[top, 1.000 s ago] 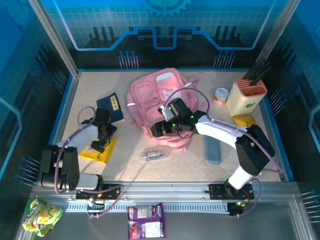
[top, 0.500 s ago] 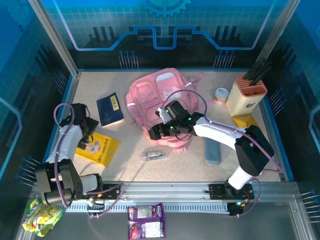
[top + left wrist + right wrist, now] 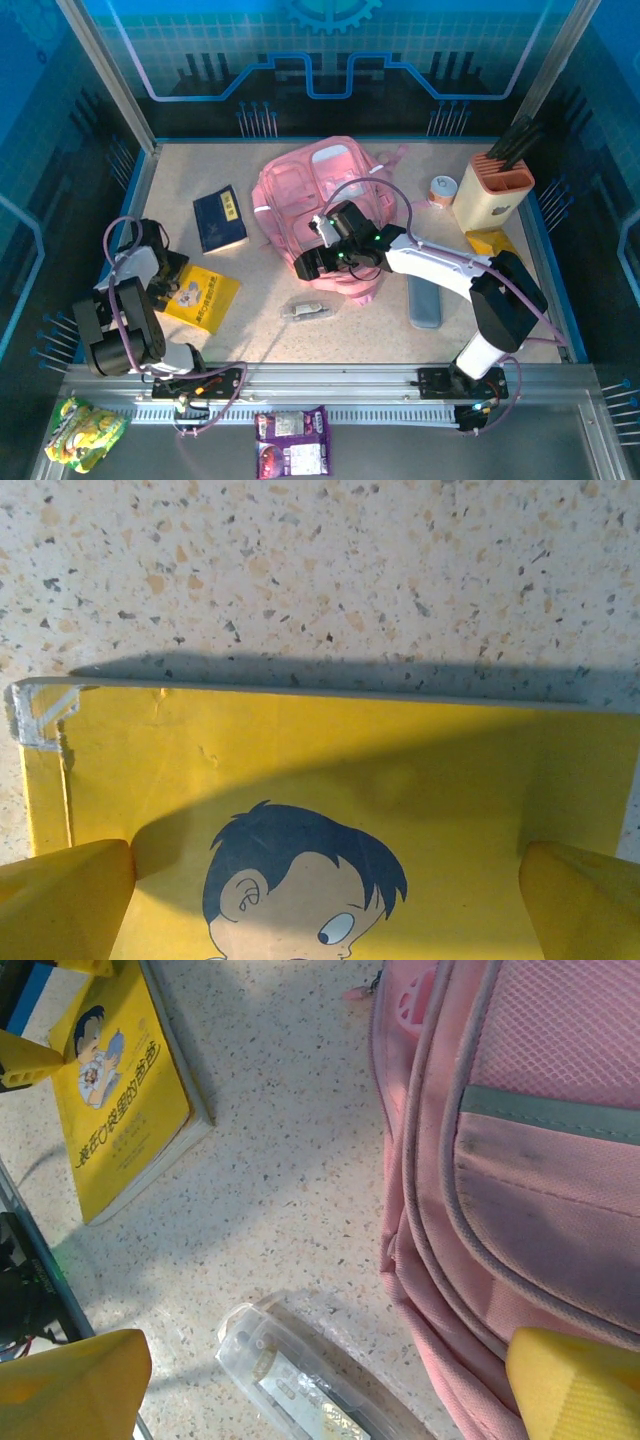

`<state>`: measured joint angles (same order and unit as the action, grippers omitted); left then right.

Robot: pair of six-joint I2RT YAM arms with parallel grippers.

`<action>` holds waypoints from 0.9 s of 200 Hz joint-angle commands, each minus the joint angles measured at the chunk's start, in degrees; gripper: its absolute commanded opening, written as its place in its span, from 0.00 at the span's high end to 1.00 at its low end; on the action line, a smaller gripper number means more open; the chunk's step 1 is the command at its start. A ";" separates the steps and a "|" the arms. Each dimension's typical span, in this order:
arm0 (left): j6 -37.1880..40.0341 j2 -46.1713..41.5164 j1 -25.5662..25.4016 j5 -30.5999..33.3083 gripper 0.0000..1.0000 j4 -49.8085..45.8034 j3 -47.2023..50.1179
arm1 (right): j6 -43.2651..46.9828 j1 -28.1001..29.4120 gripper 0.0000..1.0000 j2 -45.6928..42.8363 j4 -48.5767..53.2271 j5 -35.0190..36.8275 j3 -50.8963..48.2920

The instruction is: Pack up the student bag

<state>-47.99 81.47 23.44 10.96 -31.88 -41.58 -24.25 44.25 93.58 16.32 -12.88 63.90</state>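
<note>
Soft pink fabric backpack (image 3: 300,190) lying flat on the speckled worktop (image 3: 400,335), upper centre of the top view.

Its mesh panel, grey strip and piped seams show close up at the right of the right wrist view, where the right hand (image 3: 320,1390) is spread wide, holding nothing, over a clear plastic case (image 3: 300,1370). The left wrist view shows the cartoon face on the thin yellow book (image 3: 330,770), under the wide, empty left hand (image 3: 320,900).

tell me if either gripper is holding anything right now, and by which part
Nothing is held. The left gripper is open above the yellow book; the right gripper is open beside the student bag.
</note>
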 commanded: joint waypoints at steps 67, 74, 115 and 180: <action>0.22 3.07 -22.93 -6.68 0.05 10.19 1.67 | 0.38 0.66 0.07 2.08 4.13 2.97 3.58; 1.32 2.80 -23.85 -8.04 0.06 10.58 1.28 | -0.33 0.66 0.07 2.26 4.55 2.30 3.94; 5.97 -4.71 -25.20 -4.97 0.02 4.90 -0.93 | -5.61 2.16 0.14 3.22 6.41 -0.27 7.00; 0.05 -23.17 -25.11 -3.76 0.01 -3.22 6.20 | -3.85 8.42 0.26 14.41 9.88 0.50 19.87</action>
<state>-44.62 64.10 -1.56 8.03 -29.74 -39.48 -28.93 51.16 103.74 22.90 -12.19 78.81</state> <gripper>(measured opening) 0.992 0.749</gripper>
